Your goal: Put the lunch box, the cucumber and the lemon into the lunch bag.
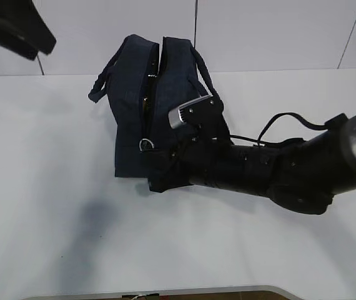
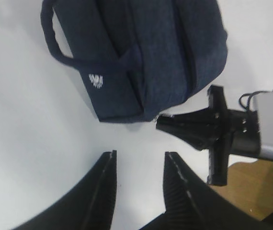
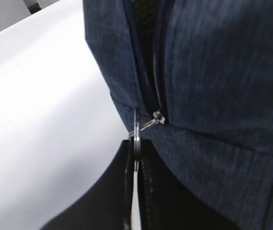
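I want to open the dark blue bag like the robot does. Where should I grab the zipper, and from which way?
Grab the silver ring pull, not the cloth. It hangs edge-on below the slider at the bag's end, so pinch its flat faces from the end of the lunch bag. The right gripper is shut on it just that way; the left gripper hangs open nearby.

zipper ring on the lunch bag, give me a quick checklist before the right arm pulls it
1. Right gripper shut on the zipper ring: ok.
2. Ring joined to the slider: ok.
3. Lunch bag upright on the table: ok.
4. Left gripper open, holding nothing, clear of the bag: ok.
5. Bag braced against the pull: not ok, nothing holds it.
6. Lunch box, cucumber, lemon inside: cannot tell, none in view.
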